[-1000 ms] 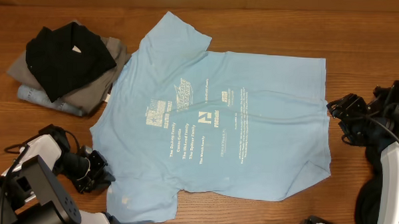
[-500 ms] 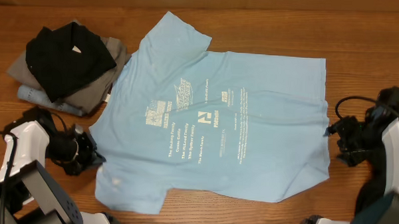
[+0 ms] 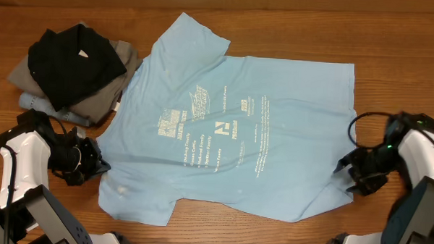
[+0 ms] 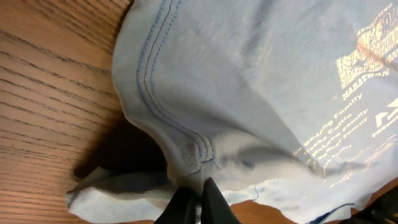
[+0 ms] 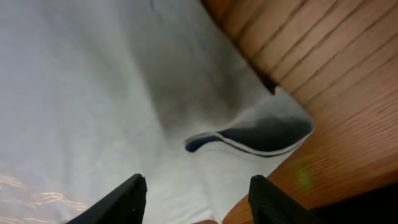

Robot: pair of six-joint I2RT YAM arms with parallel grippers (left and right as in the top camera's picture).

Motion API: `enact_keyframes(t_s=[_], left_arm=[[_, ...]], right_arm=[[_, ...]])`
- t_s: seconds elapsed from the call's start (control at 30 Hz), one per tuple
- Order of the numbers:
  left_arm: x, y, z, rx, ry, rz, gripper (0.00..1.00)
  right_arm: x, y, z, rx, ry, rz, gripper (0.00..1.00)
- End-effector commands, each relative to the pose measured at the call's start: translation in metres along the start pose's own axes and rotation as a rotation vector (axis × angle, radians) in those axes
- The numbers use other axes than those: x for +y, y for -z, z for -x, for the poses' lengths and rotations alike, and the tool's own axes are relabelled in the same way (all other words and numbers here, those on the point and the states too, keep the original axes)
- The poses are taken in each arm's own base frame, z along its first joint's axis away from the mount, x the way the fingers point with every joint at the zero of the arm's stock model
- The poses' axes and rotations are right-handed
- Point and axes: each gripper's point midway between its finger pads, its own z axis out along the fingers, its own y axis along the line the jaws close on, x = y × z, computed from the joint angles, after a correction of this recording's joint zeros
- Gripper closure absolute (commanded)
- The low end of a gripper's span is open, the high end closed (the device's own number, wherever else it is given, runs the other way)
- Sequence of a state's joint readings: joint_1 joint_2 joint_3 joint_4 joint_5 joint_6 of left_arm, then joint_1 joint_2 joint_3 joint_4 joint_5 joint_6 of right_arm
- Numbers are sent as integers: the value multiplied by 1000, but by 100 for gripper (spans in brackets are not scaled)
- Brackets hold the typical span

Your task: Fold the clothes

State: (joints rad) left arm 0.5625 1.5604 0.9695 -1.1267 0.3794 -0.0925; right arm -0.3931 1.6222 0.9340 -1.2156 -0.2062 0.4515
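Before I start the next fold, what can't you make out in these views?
- Small lettering on the light blue T-shirt: too small in overhead, cut off in left wrist.
- Lower garments in the folded pile: covered by the black garment on top.
- Left gripper: only fingertips show at the bottom edge; how much fabric it pinches is hidden.
- Right gripper: open over the hem corner; contact with fabric unclear.

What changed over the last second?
The left gripper, shut on the blue T-shirt, rose and moved slightly left, dragging the lower sleeve along. The right gripper, open, travelled down the hem to its near corner. The folded pile stayed put.
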Motion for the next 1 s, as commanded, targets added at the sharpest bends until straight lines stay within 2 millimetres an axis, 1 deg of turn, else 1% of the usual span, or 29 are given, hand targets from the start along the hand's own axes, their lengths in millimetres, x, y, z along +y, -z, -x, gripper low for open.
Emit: enact_keyframes(t_s=[0.0,0.1,0.17,0.27,0.4,0.47,0.57,0.63,0.7,0.83,0.9,0.97], left_arm=[[-7,6,4,-26,-54,-15,93],[-7,6,4,-27,-53,-16,93],[-7,6,4,-27,-53,-16,93],[-7,6,4,-28,-54,-15,92],[-7,6,5,-30,-55,-15,92],[-7,6,5,-30,-55,-15,92],[-7,6,5,-31,-55,-16,91],[-7,6,6,-34,-56,-16,91],[-7,6,6,-34,-56,-16,91],[-7,6,6,-34,-56,-16,91],[-7,6,6,-34,-56,-16,91],[-7,6,6,-34,-56,-16,91]], right_arm=[[-2,-14,-9,17,32,-13,48],[-6,-22,-11,22,28,-16,52],[-8,-27,-12,24,27,-17,53],[-8,-33,-13,23,28,-10,54],[-6,-36,-11,16,32,5,54],[-6,-36,-10,10,33,8,54],[-1,-36,-4,-12,37,28,46],[3,-36,-1,-25,24,45,46],[2,-36,-1,-25,-2,43,51],[2,-36,0,-26,-4,43,64],[2,-36,0,-25,-4,42,75],[2,-36,0,-27,-4,40,79]])
